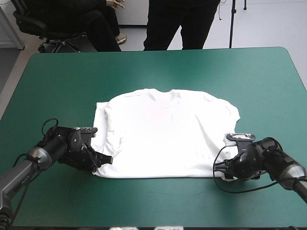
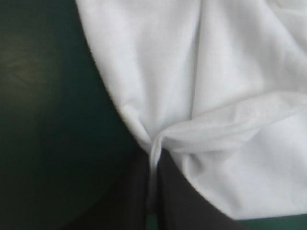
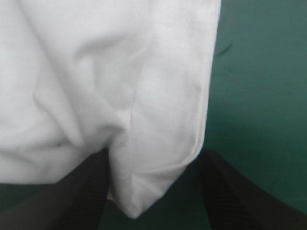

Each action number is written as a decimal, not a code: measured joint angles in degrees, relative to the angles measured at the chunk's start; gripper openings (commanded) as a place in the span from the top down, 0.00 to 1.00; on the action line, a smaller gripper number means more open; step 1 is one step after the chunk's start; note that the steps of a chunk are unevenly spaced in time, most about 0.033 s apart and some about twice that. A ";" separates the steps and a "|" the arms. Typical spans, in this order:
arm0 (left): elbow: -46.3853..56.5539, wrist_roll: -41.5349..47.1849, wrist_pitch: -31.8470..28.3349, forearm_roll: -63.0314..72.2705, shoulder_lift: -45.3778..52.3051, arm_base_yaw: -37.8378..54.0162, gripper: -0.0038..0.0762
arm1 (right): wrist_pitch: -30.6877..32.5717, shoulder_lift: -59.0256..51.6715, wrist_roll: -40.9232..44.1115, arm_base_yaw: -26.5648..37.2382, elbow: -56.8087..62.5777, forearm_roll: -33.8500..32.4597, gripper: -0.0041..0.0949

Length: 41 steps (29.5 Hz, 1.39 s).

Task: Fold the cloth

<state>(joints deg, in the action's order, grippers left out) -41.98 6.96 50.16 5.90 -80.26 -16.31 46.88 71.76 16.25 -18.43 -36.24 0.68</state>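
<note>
The white T-shirt [image 1: 163, 134] lies spread flat in the middle of the teal-green table, collar toward the far edge and hem toward the near edge. My left gripper [image 1: 103, 160] sits low at the hem's left corner. In the left wrist view this gripper [image 2: 153, 165] is shut, with a pinched ridge of the T-shirt [image 2: 206, 72] running between its fingers. My right gripper [image 1: 221, 168] rests at the hem's right corner. In the right wrist view that gripper [image 3: 154, 160] stands open, fingers apart, and the T-shirt's corner [image 3: 144, 105] lies loose between them.
Bare teal-green cover [image 1: 153, 72] surrounds the T-shirt on all sides, with a wide band toward the far edge and a narrower strip [image 1: 158, 201] along the near edge.
</note>
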 measured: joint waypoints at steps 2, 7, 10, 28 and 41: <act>0.00 0.00 -0.14 0.07 -0.11 0.00 0.97 | 0.39 1.31 0.00 0.00 -0.52 -0.05 0.77; 0.00 0.00 -0.02 0.13 -0.11 0.00 0.97 | 0.13 2.08 -1.29 0.00 -0.95 2.75 0.98; 0.00 0.00 0.04 0.17 0.37 0.00 0.97 | 0.26 1.69 -1.47 0.00 -1.12 3.01 0.98; -10.42 0.37 2.59 -4.22 10.62 -0.05 0.97 | 10.75 -6.78 -2.43 0.00 -17.56 -4.62 0.98; -27.48 6.26 -1.13 -16.55 -1.16 0.20 0.97 | 6.90 8.31 -6.72 6.39 -33.19 -3.38 0.98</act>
<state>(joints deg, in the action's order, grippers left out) -69.46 13.22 49.03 -10.65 -81.42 -16.11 53.77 80.06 9.53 -12.04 -69.43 -2.70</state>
